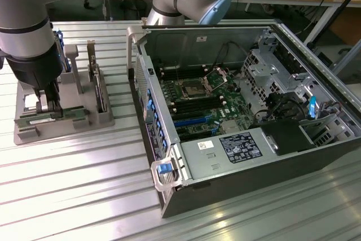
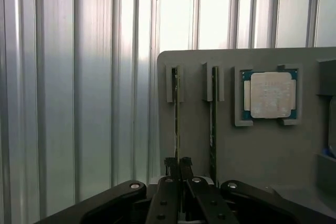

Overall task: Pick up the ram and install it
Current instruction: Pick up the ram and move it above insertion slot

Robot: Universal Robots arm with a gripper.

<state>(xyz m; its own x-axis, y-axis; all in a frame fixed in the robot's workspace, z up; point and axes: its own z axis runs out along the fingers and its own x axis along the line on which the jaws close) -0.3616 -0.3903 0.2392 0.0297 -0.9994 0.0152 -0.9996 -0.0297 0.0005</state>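
Ram sits on edge in the grey holder at the exterior view's left, long axis running left-right across it. Gripper is directly above it, fingers down onto its top edge. The open case is well apart, to the exterior view's right. The board's slots look to run on roughly the same line as the stick, so I'd judge little twist is needed. Count: one arm, one case, one holder.

Wrist view: gripper is pinched narrow on the ram, one fingertip on each face, near the middle of the stick. The stick runs straight away from the fingers, seated in its slot. Second stick stands parallel just beside it, not touched. CPU lies flat in its pocket beyond that. Count: two sticks, one CPU, on the holder over the ribbed table.
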